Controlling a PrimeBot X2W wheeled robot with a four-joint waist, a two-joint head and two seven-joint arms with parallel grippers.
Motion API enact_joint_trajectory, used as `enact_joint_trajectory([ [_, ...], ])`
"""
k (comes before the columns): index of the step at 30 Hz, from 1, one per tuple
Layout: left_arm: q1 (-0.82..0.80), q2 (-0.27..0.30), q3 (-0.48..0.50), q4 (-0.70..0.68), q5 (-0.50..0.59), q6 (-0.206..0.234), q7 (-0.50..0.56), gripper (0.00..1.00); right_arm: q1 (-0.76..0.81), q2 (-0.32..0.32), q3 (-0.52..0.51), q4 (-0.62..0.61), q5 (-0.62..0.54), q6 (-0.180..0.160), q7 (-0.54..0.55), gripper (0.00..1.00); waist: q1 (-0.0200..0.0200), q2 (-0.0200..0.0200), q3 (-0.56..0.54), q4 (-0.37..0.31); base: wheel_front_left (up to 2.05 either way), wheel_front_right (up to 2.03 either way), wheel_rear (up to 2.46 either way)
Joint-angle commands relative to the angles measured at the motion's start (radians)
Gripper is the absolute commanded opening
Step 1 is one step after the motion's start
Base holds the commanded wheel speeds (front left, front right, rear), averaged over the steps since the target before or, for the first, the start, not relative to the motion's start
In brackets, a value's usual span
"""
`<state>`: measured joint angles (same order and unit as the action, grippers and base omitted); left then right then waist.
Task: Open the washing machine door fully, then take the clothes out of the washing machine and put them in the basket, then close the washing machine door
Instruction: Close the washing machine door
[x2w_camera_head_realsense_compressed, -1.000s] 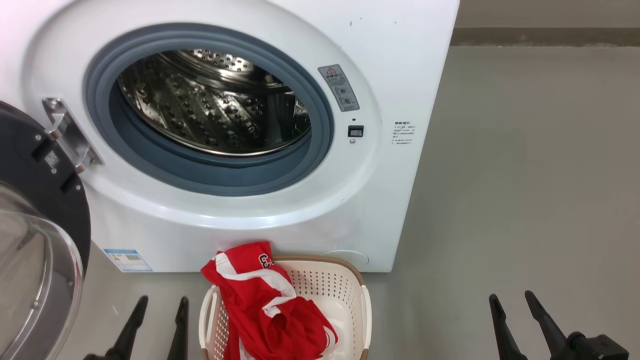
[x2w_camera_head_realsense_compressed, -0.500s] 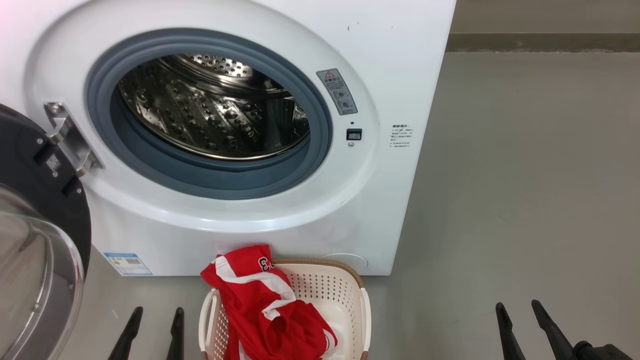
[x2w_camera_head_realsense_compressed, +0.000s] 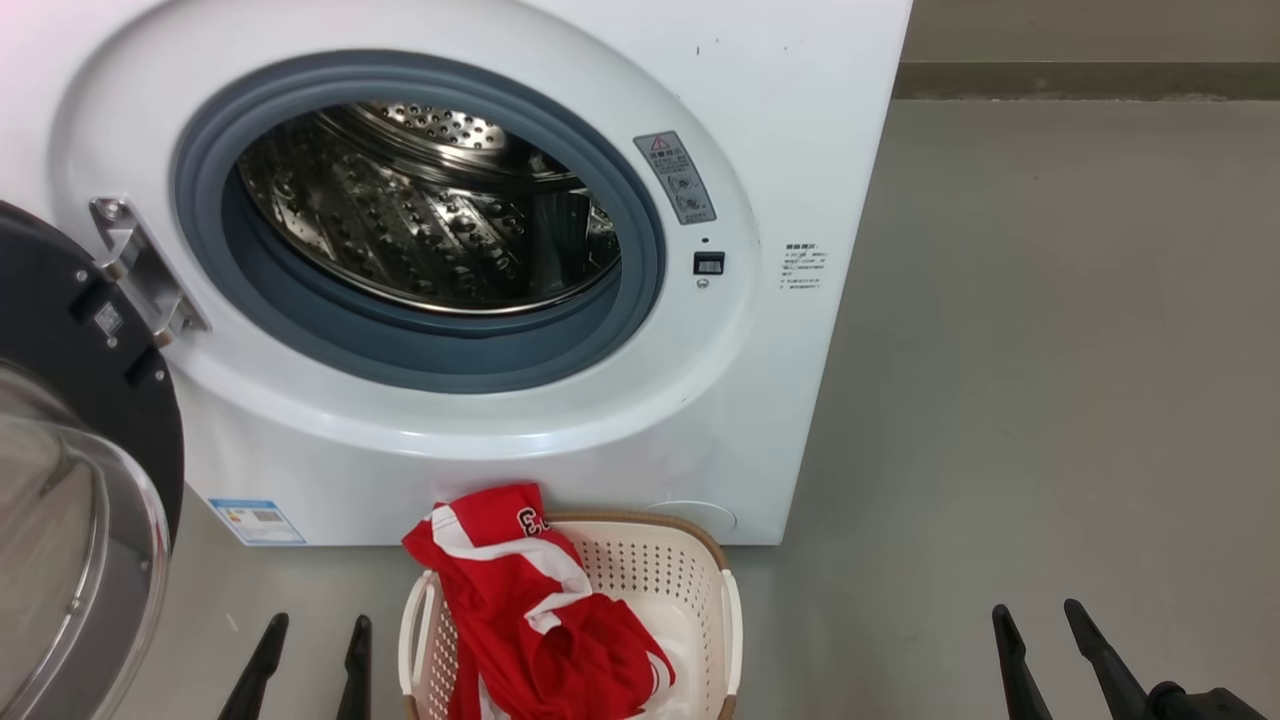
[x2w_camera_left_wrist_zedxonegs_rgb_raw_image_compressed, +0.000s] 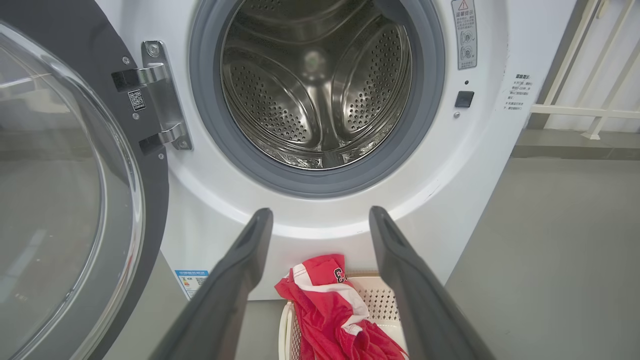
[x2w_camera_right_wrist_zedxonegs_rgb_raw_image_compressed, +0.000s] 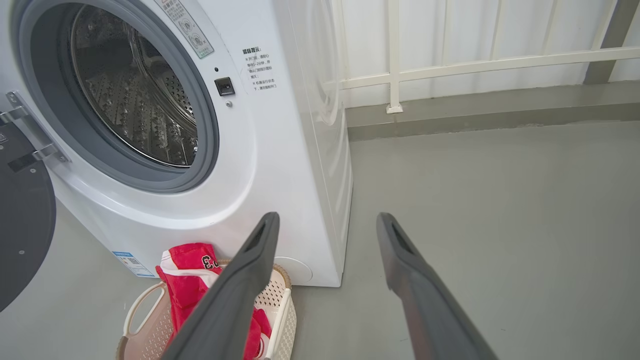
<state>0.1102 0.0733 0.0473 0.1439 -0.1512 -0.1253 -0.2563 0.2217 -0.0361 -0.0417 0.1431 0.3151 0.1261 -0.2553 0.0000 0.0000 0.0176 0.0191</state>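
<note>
The clothes (x2w_camera_head_realsense_compressed: 520, 600) overhang the basket (x2w_camera_head_realsense_compressed: 640, 565) rim; floor (x2w_camera_head_realsense_compressed: 1050, 400) stretches wide rightward.

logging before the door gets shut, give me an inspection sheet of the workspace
surface: grey floor, smooth.
job's things: washer with door swung open at left; no clothes seen in drum; red clothes in basket, draped over its far rim; basket on the floor before the washer.
clutter: nothing seen.
grippers: left gripper and right gripper open, empty, low on either side of the basket.
cables: nothing seen.
surroundings: white railing beyond the washer.
</note>
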Motion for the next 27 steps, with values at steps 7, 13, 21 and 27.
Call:
enact_joint_trajectory([
  [7, -0.027, 0.005, 0.033, -0.021, 0.006, -0.005, -0.006, 1.00, -0.030, -0.014, 0.021, -0.024, 0.003, 0.005, -0.006, 1.00, 0.0000, 0.0000, 0.000, -0.001, -1.42, 1.42, 0.00],
  [13, -0.023, 0.003, 0.027, -0.026, -0.006, -0.005, -0.006, 1.00, -0.029, -0.014, 0.021, -0.023, 0.002, 0.005, -0.006, 1.00, 0.0000, 0.0000, 0.000, 0.001, -1.57, 1.57, 0.00],
  [21, -0.024, 0.002, 0.027, -0.022, -0.005, -0.005, -0.006, 1.00, -0.029, -0.014, 0.023, -0.022, 0.001, 0.005, -0.006, 1.00, 0.0000, 0.0000, 0.000, 0.004, -0.76, 0.76, 0.00],
  [27, -0.025, -0.001, 0.027, -0.014, -0.008, -0.005, -0.006, 1.00, -0.028, -0.014, 0.022, -0.022, -0.001, 0.005, -0.006, 1.00, 0.0000, 0.0000, -0.002, 0.006, -0.05, 0.05, 0.00],
])
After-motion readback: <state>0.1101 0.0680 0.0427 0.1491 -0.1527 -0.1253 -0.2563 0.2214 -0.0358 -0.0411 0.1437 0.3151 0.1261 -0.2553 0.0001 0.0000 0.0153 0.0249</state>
